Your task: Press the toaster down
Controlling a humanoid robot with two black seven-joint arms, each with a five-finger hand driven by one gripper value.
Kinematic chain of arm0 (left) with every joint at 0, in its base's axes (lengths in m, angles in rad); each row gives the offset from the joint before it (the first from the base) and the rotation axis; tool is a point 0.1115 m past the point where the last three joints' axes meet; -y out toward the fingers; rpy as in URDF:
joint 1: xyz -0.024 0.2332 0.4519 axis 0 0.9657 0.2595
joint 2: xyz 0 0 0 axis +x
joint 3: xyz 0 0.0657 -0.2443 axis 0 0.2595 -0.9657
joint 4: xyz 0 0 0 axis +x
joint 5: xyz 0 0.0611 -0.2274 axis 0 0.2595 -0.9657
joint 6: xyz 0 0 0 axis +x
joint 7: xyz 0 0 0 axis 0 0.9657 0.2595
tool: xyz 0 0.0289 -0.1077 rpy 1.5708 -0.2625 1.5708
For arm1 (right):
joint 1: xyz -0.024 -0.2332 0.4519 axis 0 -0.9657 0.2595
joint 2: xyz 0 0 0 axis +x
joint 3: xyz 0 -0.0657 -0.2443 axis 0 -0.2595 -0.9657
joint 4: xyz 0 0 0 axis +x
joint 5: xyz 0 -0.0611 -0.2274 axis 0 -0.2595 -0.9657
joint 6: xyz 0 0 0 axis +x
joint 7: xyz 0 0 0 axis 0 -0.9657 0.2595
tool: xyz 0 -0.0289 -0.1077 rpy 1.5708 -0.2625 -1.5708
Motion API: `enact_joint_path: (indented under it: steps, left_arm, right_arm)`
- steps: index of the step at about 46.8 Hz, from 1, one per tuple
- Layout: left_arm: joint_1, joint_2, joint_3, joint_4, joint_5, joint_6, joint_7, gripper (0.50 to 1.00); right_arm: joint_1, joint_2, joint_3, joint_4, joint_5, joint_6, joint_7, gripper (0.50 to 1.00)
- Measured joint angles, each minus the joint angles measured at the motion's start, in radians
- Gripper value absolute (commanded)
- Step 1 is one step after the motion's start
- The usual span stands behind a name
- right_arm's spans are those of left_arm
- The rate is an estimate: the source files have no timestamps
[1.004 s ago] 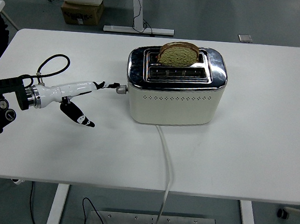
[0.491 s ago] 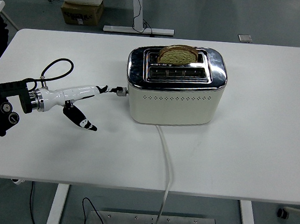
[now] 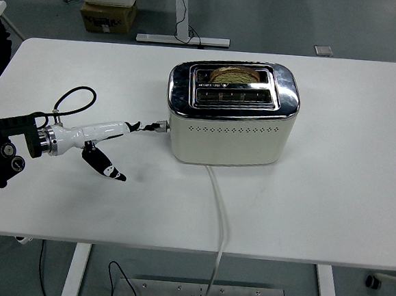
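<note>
Toaster (image 3: 232, 114), cream-bodied with a chrome top, is set near the middle of the white worktop (image 3: 345, 194), its white cord (image 3: 219, 211) run forward over the near edge. A bread slice (image 3: 233, 75) is seated low in the rear slot, only its crust seen above the rim. The lever knob (image 3: 161, 126) on the toaster's left end is touched from above by the extended fingertips (image 3: 134, 126) of the left robot hand (image 3: 103, 137); the fingers are spread, nothing is gripped, and the thumb is pointed down toward the worktop. A black cable (image 3: 71, 97) is looped above the wrist.
</note>
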Motion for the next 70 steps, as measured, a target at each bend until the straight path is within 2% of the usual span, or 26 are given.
enact_joint_path:
  steps: [48, 70]
  left_arm:
    - [0.025, -0.008, 0.001, 0.040, -0.014, 0.000, -0.002, 1.000]
    - [-0.011, 0.057, -0.010, 0.052, -0.262, -0.003, -0.002, 1.000]
  right_arm:
    - [0.000, 0.000, 0.000, 0.000, 0.000, 0.000, 0.000, 0.998]
    - [0.000, 0.000, 0.000, 0.000, 0.000, 0.000, 0.000, 0.998]
